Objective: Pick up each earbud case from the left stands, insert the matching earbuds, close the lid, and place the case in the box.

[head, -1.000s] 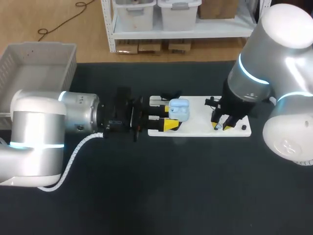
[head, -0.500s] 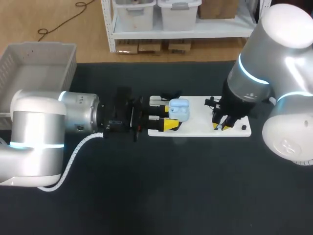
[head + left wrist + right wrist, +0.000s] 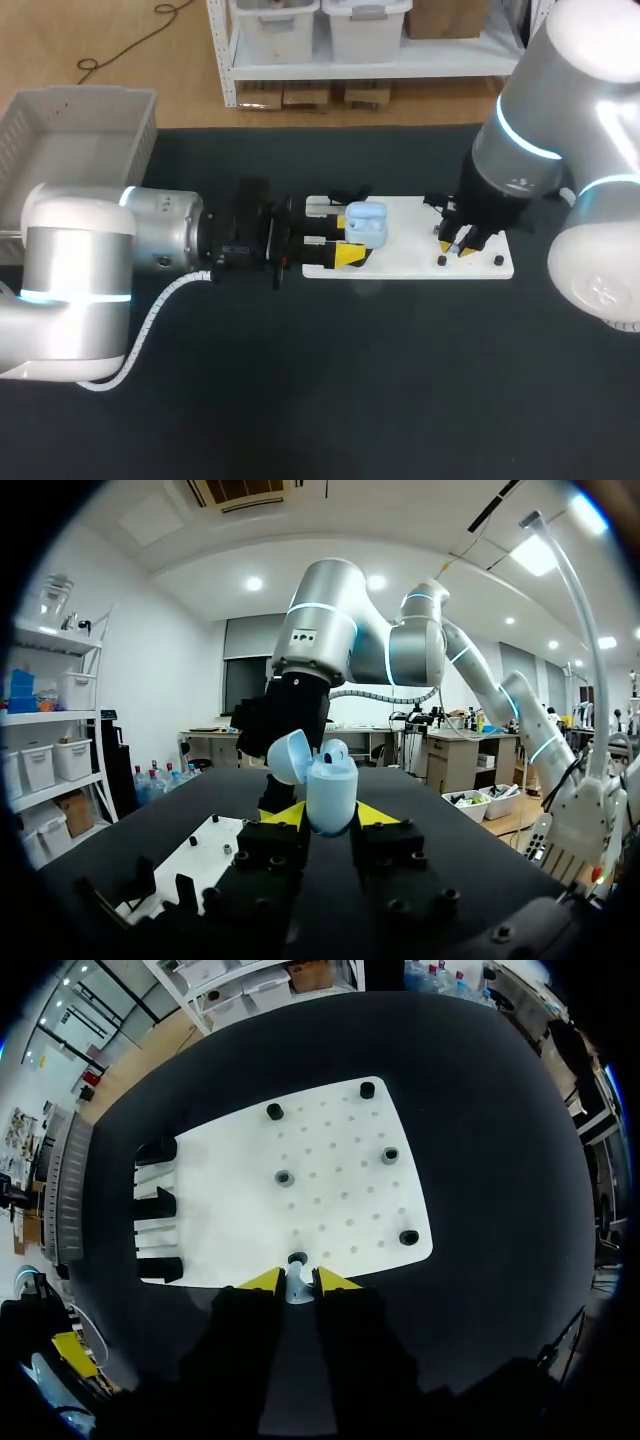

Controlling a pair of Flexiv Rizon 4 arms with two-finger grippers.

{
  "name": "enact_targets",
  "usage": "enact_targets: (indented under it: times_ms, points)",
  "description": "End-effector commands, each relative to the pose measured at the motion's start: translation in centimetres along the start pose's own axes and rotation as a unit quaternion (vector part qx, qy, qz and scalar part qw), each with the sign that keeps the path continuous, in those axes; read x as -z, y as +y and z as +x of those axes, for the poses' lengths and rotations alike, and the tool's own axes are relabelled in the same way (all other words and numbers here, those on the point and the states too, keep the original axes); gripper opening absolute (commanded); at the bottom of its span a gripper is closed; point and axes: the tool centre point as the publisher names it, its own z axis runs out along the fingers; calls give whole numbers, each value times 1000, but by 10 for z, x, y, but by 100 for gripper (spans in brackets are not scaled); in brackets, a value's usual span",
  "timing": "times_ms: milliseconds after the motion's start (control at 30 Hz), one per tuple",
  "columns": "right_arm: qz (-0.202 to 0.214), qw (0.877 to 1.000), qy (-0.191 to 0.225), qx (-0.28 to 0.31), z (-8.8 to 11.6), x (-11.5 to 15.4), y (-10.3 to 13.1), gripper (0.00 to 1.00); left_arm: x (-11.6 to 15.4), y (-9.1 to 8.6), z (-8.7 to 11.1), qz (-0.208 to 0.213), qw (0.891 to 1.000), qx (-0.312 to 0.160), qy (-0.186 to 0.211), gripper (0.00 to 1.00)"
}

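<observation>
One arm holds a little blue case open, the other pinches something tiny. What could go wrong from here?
1. The small pale earbud sits only at the tips of the right gripper; it might slip and fall onto the white perforated board.
2. The light blue earbud case, held in the left gripper, has a small opening; slight misalignment could jam the earbud against its rim or open lid.

No legible text, labels or numbers
</observation>
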Motion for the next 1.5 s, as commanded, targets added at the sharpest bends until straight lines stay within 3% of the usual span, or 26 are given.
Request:
enact_targets:
  times_ms: [33,467,867,1033,1500]
  points:
    - [-5,1000,-8,-9,7,20,-7,0,0,-1,1,-2,1000,-2,-2,0]
    - [-17,999,-4,-50,11,80,-5,0,0,-1,1,-2,1000,-2,-2,0]
    - [22,1000,12,4,25,130,26,0,0,-1,1,-2,1000,-2,-2,0]
    - [33,997,49,43,35,138,40,0,0,-1,1,-2,1000,-2,-2,0]
    - [33,997,49,43,35,138,40,0,0,-1,1,-2,1000,-2,-2,0]
